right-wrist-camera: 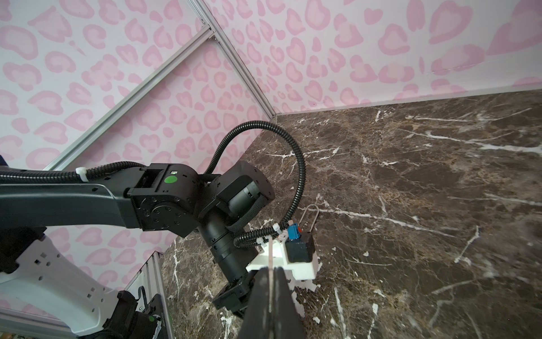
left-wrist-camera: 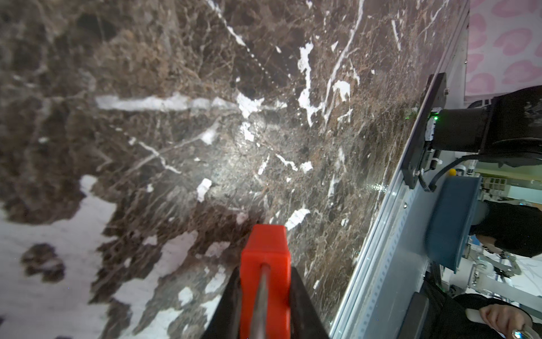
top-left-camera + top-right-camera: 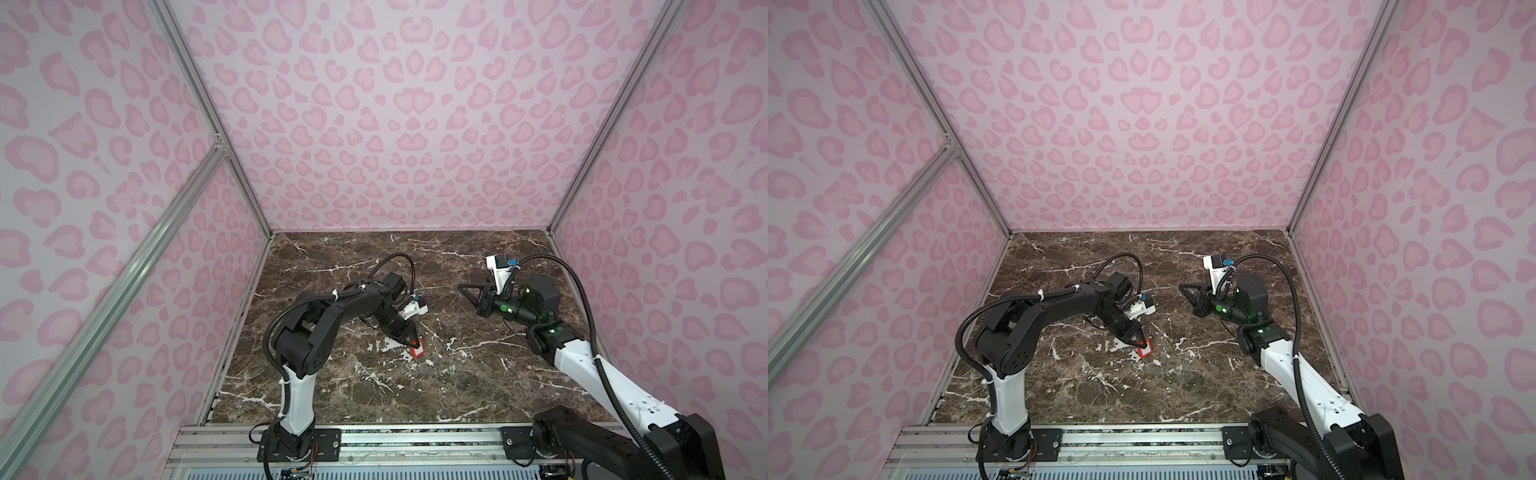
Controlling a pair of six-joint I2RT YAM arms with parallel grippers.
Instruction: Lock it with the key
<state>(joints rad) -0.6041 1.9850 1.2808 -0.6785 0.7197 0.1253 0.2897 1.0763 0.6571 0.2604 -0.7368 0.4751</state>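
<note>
Left tool (image 3: pixel 412 342): clamped on red padlock (image 3: pixel 417 351), on tabletop (image 3: pixel 457 395).
Right tool (image 3: pixel 460 288): closed on thin key (image 1: pixel 270 258), well apart.

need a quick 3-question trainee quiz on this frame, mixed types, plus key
1. True or false: the left tool grips the padlock.
2. Padlock body colour: A) blue B) red C) yellow.
3. Fill in: the right tool's jaws are ____.
Key: 1 true; 2 B; 3 shut, on a thin strip, likely the key.
</note>
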